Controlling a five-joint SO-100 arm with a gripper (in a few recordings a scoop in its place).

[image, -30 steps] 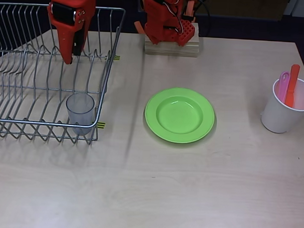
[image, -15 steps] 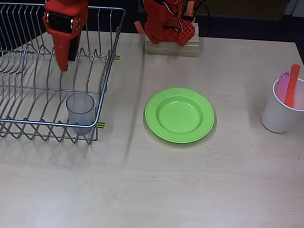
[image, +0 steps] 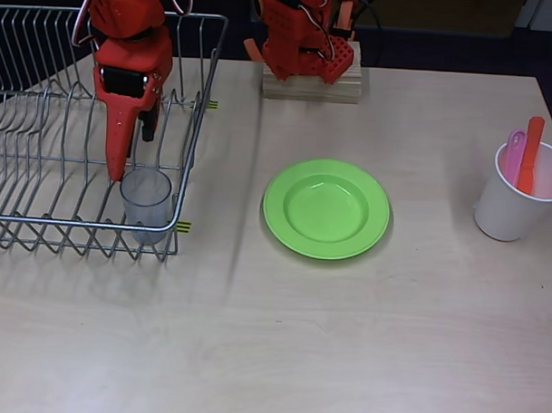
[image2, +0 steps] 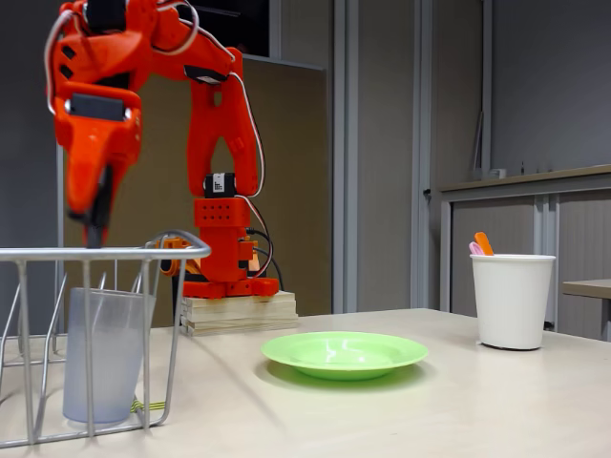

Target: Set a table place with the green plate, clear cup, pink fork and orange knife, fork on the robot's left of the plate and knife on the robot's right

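Overhead, the gripper [image: 117, 169], whether open or closed I cannot tell, points down beside the clear cup [image: 145, 205] in the rack [image: 43, 117].

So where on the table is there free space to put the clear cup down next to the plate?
Bare wood lies all around the green plate: a strip between it and the dish rack, a wider patch toward the white cup, and the whole near side. It is crowded inside the rack, where the tool hangs above the clear cup.
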